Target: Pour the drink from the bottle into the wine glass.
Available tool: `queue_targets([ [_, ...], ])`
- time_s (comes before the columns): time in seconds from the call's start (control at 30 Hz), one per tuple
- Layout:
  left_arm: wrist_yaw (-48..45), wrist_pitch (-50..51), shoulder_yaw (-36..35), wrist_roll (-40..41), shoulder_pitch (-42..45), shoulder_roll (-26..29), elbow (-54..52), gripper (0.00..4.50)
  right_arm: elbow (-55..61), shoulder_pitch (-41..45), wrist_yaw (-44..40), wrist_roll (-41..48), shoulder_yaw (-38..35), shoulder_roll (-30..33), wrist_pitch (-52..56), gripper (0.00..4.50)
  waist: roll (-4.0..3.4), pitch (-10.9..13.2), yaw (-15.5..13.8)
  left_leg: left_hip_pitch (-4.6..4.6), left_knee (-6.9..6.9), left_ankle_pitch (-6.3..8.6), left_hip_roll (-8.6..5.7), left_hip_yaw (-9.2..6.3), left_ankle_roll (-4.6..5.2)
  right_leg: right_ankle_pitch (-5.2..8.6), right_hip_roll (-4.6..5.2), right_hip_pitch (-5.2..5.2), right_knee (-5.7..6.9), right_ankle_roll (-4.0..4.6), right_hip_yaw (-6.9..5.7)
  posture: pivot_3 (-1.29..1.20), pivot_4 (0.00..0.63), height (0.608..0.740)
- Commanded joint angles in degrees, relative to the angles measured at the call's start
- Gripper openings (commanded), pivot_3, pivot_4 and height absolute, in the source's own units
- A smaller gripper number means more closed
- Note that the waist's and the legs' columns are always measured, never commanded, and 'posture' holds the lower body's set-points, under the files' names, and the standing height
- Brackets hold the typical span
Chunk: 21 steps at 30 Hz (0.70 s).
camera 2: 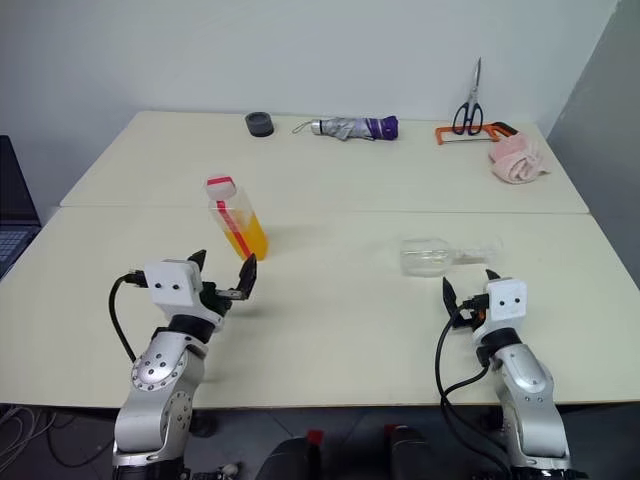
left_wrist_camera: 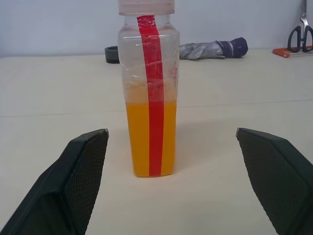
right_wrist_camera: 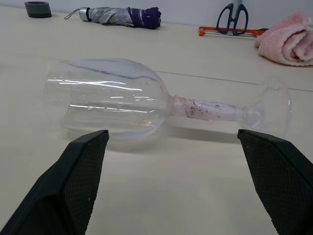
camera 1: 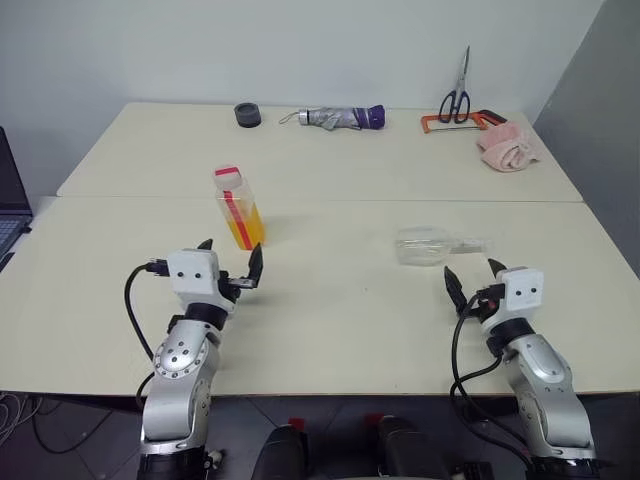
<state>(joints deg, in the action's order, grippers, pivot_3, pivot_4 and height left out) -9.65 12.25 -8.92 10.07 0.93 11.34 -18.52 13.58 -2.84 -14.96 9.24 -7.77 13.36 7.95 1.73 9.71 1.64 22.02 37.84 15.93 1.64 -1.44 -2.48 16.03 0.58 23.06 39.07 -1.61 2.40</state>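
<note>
The bottle (camera 1: 238, 206) stands upright on the cream table, clear plastic with a red label strip and a white cap with a red top. Orange drink (left_wrist_camera: 149, 138) fills its lower half. My left gripper (camera 1: 230, 260) is open just short of the bottle, its two black fingers (left_wrist_camera: 78, 176) spread to either side of it and apart from it. The wine glass (camera 1: 432, 247) lies on its side on the table, bowl toward the bottle, foot (right_wrist_camera: 274, 105) away from it. My right gripper (camera 1: 472, 277) is open a little nearer than the glass, touching nothing.
At the table's far side lie a dark round item (camera 1: 247, 114), a folded grey-and-purple umbrella (camera 1: 340, 117), scissors (camera 1: 460, 92) on an orange-handled saw (camera 1: 455, 122), and a pink cloth (camera 1: 508, 150). A laptop edge (camera 1: 8, 200) shows at far left. A seam (camera 1: 320, 198) crosses the table.
</note>
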Motion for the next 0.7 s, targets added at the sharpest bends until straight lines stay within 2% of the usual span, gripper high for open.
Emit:
queue_targets([
  [0.03, -1.0, -1.7, 0.0, 0.7, 0.9, 0.2, -0.8, 4.48, 1.0, 0.8, -0.1, 0.3, -0.8, 0.3, -1.9, 4.50, 0.00, 0.0, 0.0, 0.00, 0.00, 0.00, 0.00, 0.00, 0.00, 0.00, 0.00, 0.00, 0.00, 0.00, 0.00, 0.00, 0.150, 0.740],
  [0.7, -1.2, -1.0, -2.3, 1.2, 1.0, 1.0, -0.2, 4.48, 2.7, 0.1, -2.2, 0.5, 0.5, 1.3, -1.6, 4.50, 0.00, 0.0, 0.0, 0.00, 0.00, 0.00, 0.00, 0.00, 0.00, 0.00, 0.00, 0.00, 0.00, 0.00, 0.00, 0.00, 0.150, 0.740],
])
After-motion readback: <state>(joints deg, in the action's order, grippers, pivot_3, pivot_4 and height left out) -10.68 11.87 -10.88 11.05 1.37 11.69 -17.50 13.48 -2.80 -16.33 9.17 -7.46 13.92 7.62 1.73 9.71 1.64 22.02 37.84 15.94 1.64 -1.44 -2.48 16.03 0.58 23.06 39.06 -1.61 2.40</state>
